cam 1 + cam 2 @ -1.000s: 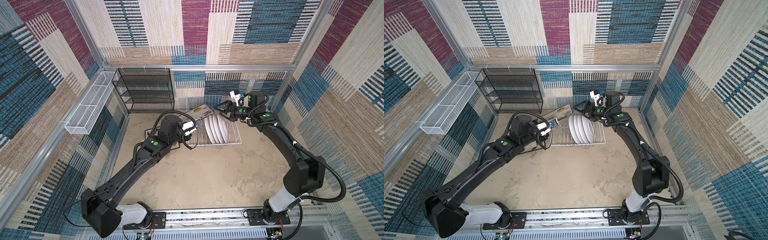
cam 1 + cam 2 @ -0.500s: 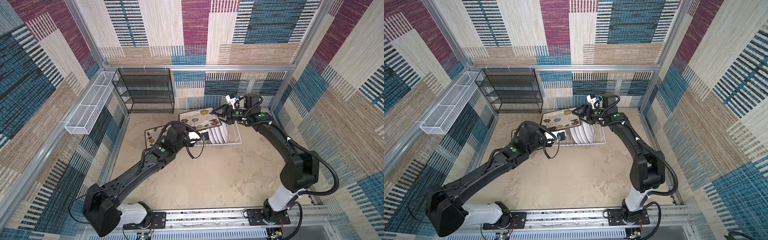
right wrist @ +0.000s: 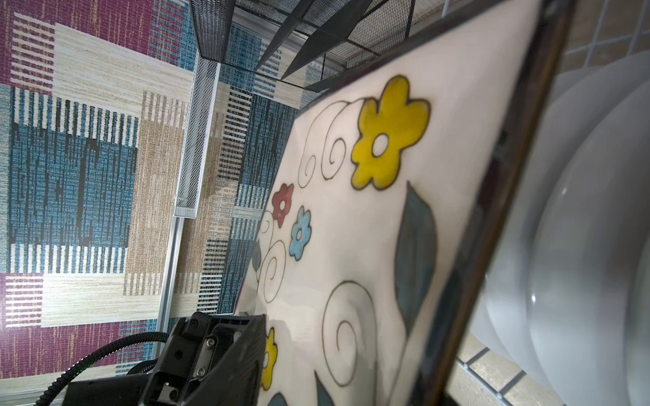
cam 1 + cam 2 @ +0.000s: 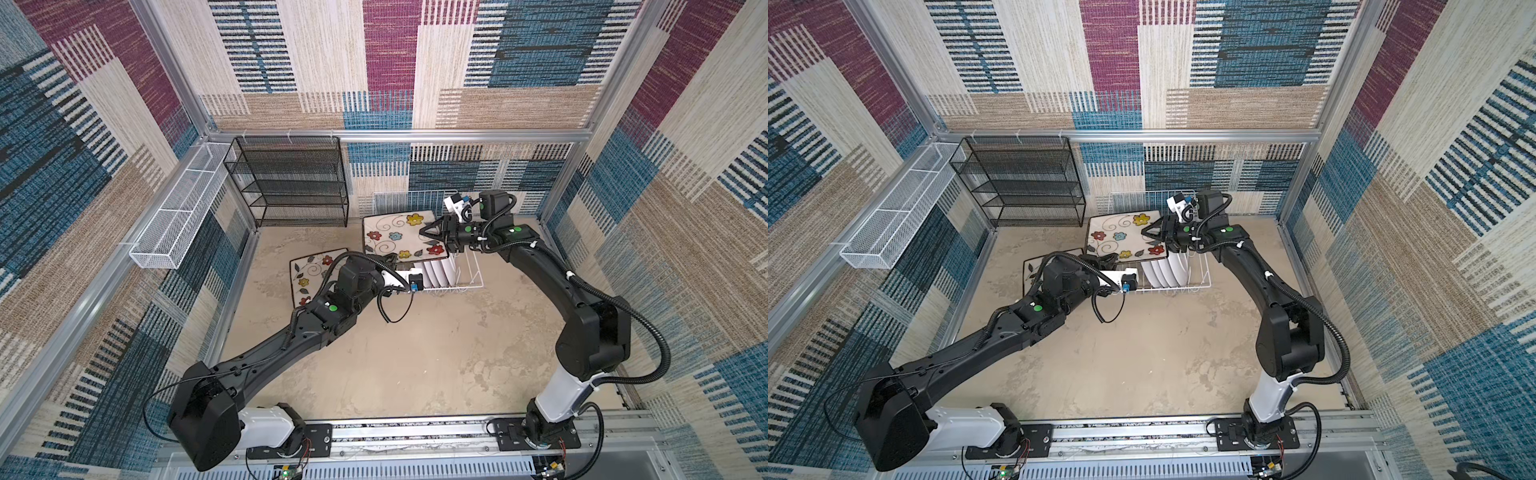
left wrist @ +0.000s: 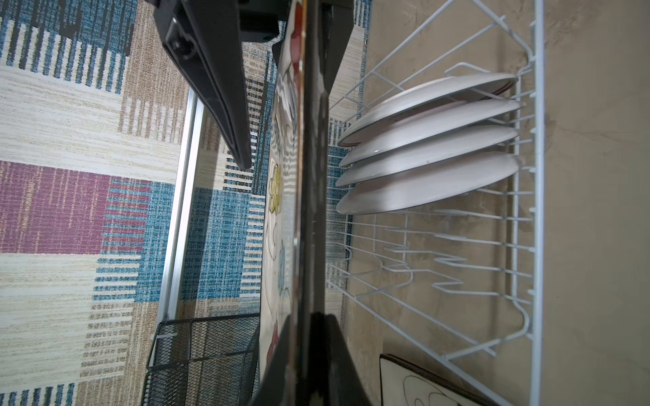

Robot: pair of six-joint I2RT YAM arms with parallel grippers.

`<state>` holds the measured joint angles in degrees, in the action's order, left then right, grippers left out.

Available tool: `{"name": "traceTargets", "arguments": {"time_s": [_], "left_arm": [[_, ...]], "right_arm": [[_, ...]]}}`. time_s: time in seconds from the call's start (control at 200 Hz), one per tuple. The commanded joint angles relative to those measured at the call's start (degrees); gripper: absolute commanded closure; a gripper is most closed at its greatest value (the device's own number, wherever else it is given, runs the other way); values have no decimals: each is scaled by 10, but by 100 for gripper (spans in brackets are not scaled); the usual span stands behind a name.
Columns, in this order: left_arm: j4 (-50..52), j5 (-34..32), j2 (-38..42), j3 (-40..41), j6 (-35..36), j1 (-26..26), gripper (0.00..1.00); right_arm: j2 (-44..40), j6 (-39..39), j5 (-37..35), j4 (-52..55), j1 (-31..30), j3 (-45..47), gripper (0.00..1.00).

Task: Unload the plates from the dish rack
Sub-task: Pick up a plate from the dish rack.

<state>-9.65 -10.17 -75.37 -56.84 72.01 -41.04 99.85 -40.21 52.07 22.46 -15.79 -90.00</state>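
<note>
A cream square plate with coloured flowers (image 4: 395, 239) hangs face up above the white wire dish rack (image 4: 471, 272), pinched at its near edge by the left gripper (image 4: 388, 262). The right gripper (image 4: 424, 233) straddles its right edge, jaws spread, one finger off the face. Four white round plates (image 4: 440, 270) stand in the rack. Another flowered square plate (image 4: 309, 276) lies on the floor (image 4: 415, 353) to its left.

We see walls (image 4: 390, 54) of woven patchwork in blue, maroon, beige and cream on three sides, held in an aluminium frame (image 4: 415, 135). The tabletop (image 4: 415, 353) is mottled beige. A black mesh shelf unit (image 4: 291, 183) stands against the back wall, and a long white mesh basket (image 4: 178, 208) hangs on the left wall beside it. The light is soft and even.
</note>
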Motion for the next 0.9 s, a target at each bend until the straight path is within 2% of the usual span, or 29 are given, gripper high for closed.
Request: {"name": "traceTargets", "arguments": {"time_s": [0.0, 0.245, 0.581, 0.626, 0.676, 0.896], "left_arm": [[-121, 3, 3, 0, 26, -3, 100], [-133, 0, 4, 11, 34, -6, 100], [-114, -9, 3, 11, 15, -6, 100], [-100, -9, 4, 8, 8, -6, 93], [-93, -8, 5, 8, 0, -6, 80], [-43, -10, 4, -1, -20, -6, 41]], "right_arm": [[2, -2, 17, -5, -1, 0, 53], [0, -10, 19, -11, -3, 0, 67], [-5, -37, 31, -51, -2, 19, 92], [-8, -44, 31, -60, -3, 23, 95], [-12, -54, 25, -71, -3, 28, 100], [-31, -101, 17, -139, -2, 47, 100]]}}
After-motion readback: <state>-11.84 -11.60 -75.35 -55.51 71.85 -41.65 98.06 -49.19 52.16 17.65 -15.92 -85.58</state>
